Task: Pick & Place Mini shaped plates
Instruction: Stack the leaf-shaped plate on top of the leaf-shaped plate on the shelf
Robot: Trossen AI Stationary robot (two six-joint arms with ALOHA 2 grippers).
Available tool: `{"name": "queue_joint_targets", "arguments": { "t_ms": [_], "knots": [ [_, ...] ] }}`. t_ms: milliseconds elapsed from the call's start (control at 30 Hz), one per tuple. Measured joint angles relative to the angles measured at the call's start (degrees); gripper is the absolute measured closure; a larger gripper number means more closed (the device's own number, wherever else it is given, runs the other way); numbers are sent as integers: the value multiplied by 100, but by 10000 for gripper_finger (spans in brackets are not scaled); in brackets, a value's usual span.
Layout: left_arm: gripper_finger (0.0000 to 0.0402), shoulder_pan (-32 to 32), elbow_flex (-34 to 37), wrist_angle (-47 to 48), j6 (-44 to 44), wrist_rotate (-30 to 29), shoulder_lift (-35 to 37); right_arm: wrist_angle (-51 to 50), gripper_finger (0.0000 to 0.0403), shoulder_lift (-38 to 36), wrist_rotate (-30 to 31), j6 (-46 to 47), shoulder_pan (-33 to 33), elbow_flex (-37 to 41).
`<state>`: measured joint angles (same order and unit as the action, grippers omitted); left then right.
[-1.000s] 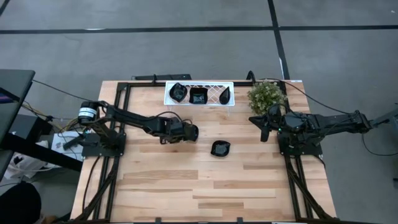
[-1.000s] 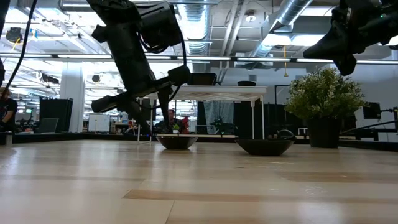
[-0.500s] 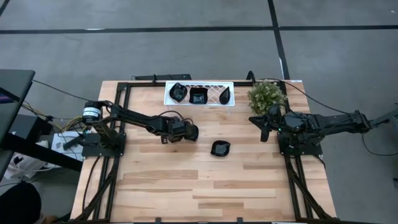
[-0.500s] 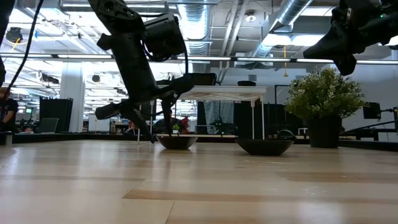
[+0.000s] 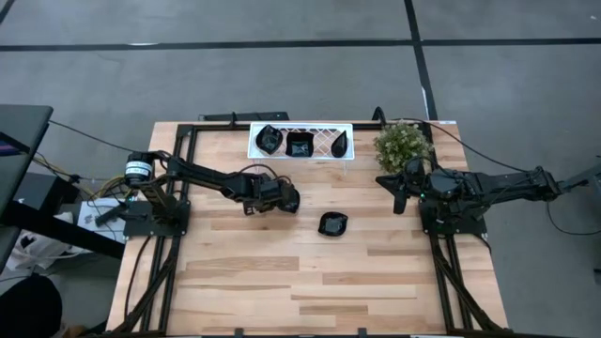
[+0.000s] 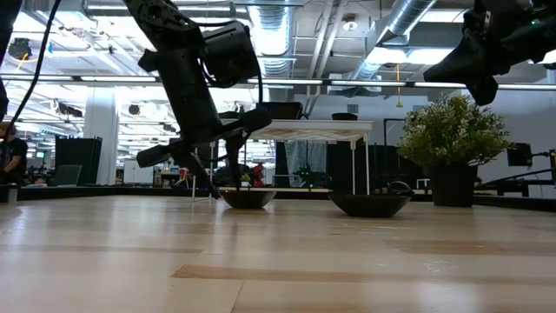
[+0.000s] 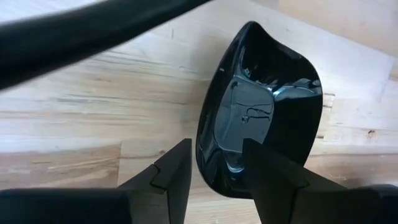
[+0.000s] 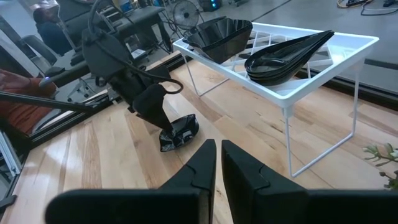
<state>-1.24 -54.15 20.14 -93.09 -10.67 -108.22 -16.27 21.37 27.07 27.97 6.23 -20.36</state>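
A black teardrop mini plate point(image 7: 261, 106) lies on the wooden table near its middle. My left gripper point(image 7: 214, 158) points down over it, open, one finger outside the rim and one over the bowl. A second black plate point(image 5: 332, 223) rests on the table to the right of it. Three more plates point(image 5: 299, 145) sit in the white lattice tray point(image 5: 319, 125) at the far edge. My right gripper point(image 8: 217, 163) hangs shut and holds nothing, above the table's right side beside the plant point(image 5: 404, 145). My left gripper comes from above and straddles the plate's rim point(image 7: 202, 146) at its rounded end, one finger point(image 7: 267, 171) inside the bowl and one finger point(image 7: 177, 171) outside. The plate lies flat on the table. I cannot tell whether the fingers touch it.
The tray stands on thin wire legs point(image 8: 289, 140) at the table's far edge. The green plant stands at the far right corner. Black frame rails point(image 5: 178, 178) run along both sides of the table. Bare wood spreads across the table's near half point(image 5: 300, 291).
My left gripper has sunk a little and edged toward the table's right, closer over the teardrop plate. The plate lies where it did.
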Motion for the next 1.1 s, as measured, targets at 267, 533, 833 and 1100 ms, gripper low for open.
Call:
{"name": "queue_joint_targets", "arguments": {
  "t_ms": [267,533,833,1100],
  "knots": [
    [290,-39,0,38,-82,112,0,0,381,0,0,0,-1,0],
    [332,-39,0,75,-84,173,0,0,381,0,0,0,-1,0],
    [393,-28,18,10,-188,209,-187,2,381,-2,0,0,1,0],
    [391,15,22,49,-186,328,-93,4,381,-1,0,0,1,2]
  ]
}}
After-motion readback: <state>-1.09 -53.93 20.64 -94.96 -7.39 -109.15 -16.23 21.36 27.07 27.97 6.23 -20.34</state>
